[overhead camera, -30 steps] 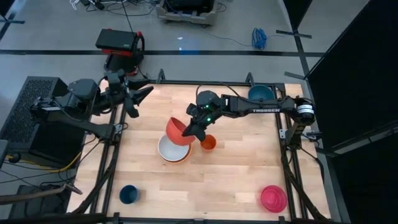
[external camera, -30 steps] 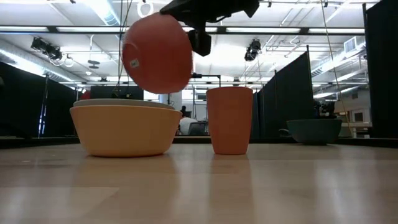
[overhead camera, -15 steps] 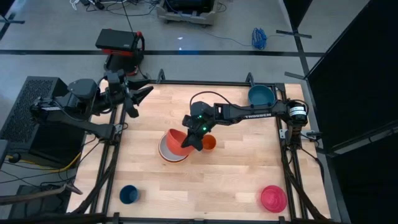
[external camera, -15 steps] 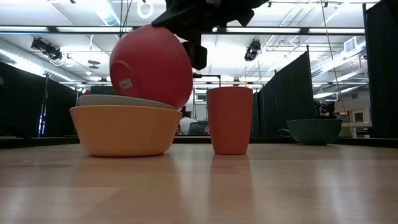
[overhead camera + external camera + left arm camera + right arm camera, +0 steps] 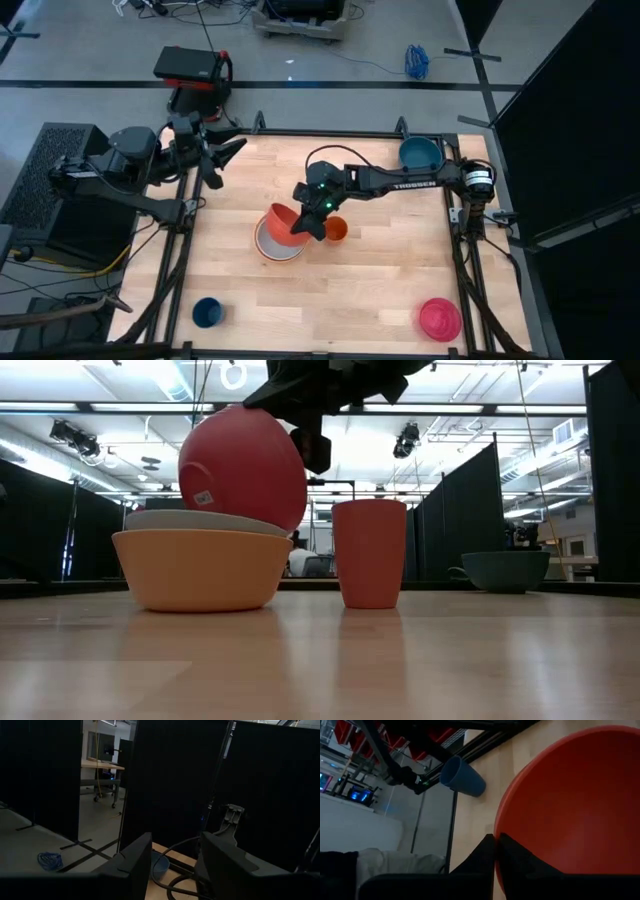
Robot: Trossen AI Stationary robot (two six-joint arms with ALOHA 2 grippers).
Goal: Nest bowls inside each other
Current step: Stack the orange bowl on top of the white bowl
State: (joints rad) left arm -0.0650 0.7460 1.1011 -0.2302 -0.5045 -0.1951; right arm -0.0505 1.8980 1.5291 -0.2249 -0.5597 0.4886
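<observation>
Wooden counter (image 5: 380,280) holds a half-built stack: white bowl (image 5: 200,521) nested in orange bowl (image 5: 200,568), red-orange bowl (image 5: 281,224) tilted on top, pinched by the right gripper's (image 5: 306,228) closed fingers; teal bowl (image 5: 419,153) and magenta bowl (image 5: 439,319) remain apart; left gripper (image 5: 215,160) idles part-open, empty.

There are five bowls in total. Three of them are together near the table centre: an orange bowl (image 5: 200,568), a white bowl (image 5: 200,521) inside it, and a red-orange bowl (image 5: 282,223) tilted on top. One teal bowl (image 5: 419,153) stands at a far corner, and one pink bowl (image 5: 440,319) at a near corner. There are two cups: one orange cup (image 5: 335,229) and one dark blue cup (image 5: 207,312). Two robot arms are visible.
</observation>
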